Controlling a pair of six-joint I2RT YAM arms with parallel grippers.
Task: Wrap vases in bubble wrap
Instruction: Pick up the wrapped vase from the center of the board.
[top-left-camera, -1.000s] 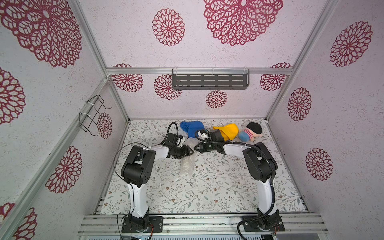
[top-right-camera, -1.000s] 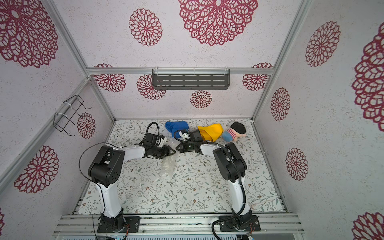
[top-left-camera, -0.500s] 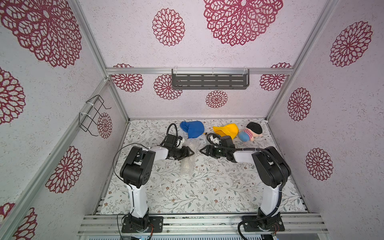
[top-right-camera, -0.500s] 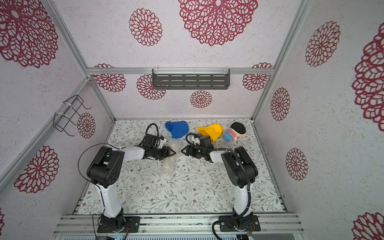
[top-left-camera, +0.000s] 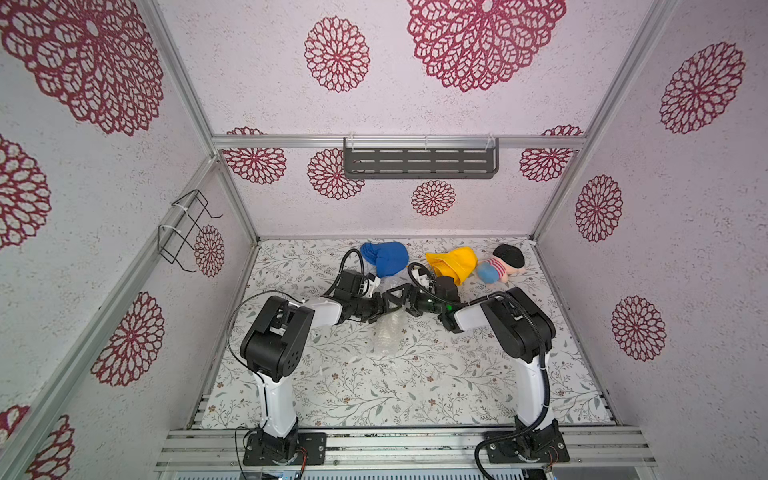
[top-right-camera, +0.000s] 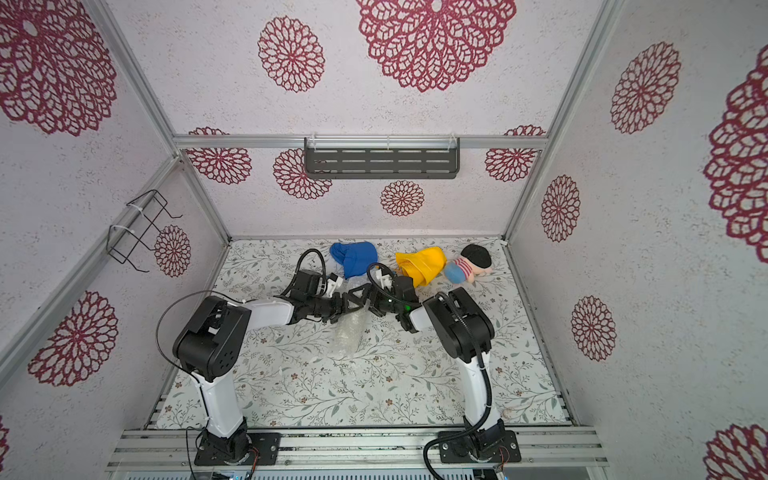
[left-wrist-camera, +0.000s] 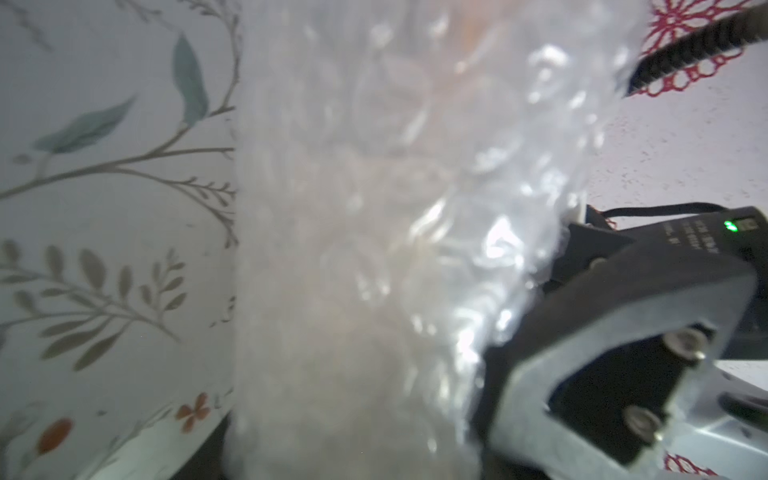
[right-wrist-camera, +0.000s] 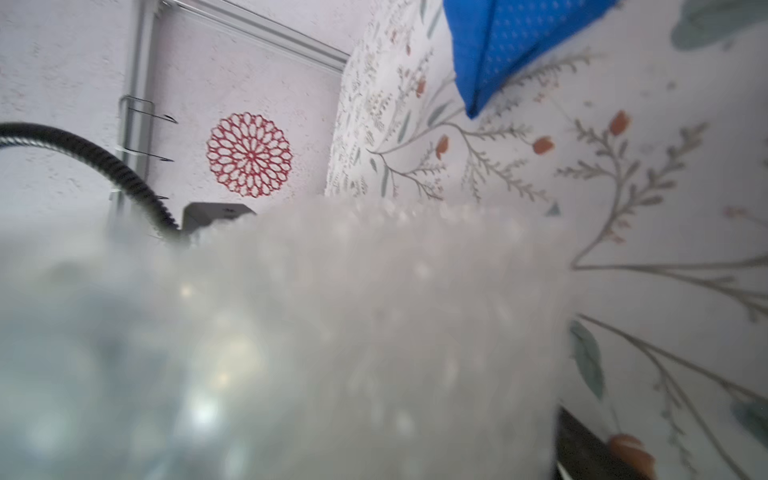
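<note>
Wrap (top-left-camera: 386, 336): my left claw (top-left-camera: 384, 309) grips its far end tight; right claw (top-left-camera: 401, 301) sits just beside, wide open, and I cannot tell whether it is closing.

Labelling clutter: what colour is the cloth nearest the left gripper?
The cloth is blue, clearest in a top view.

- Bubble wrap (left-wrist-camera: 353, 249): blurred, fills both your wrist views, cut off at the edges.
- You can't tell what it encloses.
- Left tool (top-left-camera: 385, 309) tips: too small in both top views.
</note>
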